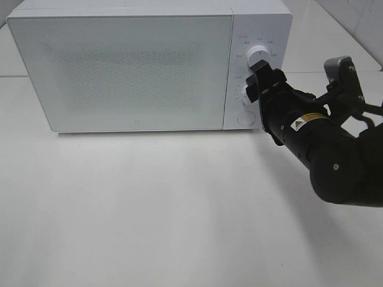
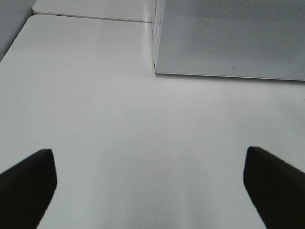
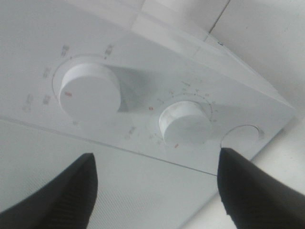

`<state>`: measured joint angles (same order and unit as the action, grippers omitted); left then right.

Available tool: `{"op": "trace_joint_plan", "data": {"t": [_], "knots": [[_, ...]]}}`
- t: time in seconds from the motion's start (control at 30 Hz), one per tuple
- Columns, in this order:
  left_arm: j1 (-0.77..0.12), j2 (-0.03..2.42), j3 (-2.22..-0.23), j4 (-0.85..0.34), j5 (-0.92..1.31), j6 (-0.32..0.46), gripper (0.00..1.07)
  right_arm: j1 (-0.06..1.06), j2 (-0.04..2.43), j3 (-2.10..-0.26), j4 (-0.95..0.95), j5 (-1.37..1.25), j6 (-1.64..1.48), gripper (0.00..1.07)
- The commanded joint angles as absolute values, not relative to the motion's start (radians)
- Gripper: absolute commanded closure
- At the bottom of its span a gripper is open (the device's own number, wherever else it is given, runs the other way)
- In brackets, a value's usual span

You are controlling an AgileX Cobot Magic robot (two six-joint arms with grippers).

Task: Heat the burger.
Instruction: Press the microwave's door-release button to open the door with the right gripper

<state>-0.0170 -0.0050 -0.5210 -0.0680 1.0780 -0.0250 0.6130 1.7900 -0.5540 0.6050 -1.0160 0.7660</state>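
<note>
The burger cannot be seen in any view, so I cannot tell where it is or how far it is from the fingers. The white microwave (image 1: 119, 66) has its door (image 1: 125, 72) shut, and the door is too cloudy to see through.

The high view shows the whole microwave standing on the white desk (image 1: 149, 209). It also shows the black right arm (image 1: 323, 149) reaching up to the panel with the knobs. Only the right wrist view shows the panel from close up. There the right fingers (image 3: 62, 195) are spread wide apart, with nothing in between. They are just in front of the top knob (image 3: 90, 93), the lower knob (image 3: 185, 123) and the round button (image 3: 243, 138), and they touch none of these.

Only the left wrist view shows the left fingers (image 2: 26, 186). They are spread wide too, holding nothing, above the bare desk (image 2: 119, 119). A corner of the microwave (image 2: 228, 38) is farther off.
</note>
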Motion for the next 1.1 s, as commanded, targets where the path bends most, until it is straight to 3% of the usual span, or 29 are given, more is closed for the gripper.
{"op": "trace_joint_plan", "data": {"t": [0.03,0.3,0.5,0.8,1.1], "knots": [[-0.014,-0.021,-0.519,-0.077,1.068,-0.025,0.06,0.605,1.729,-0.545,0.583,-0.887,0.547,0.36],[-0.014,-0.021,-0.519,-0.077,1.068,-0.025,0.06,0.527,1.565,-0.545,0.546,-0.444,-0.043,0.36],[-0.014,-0.021,-0.519,-0.077,1.068,-0.025,0.06,0.482,1.511,-0.545,0.502,-0.264,-0.141,0.36],[-0.014,-0.021,-0.519,-0.077,1.068,-0.025,0.06,0.442,1.318,-0.545,0.270,0.157,-0.148,0.36],[-0.014,-0.021,-0.519,-0.077,1.068,-0.025,0.06,0.442,1.083,-0.545,0.252,0.524,-0.115,0.36]]}}
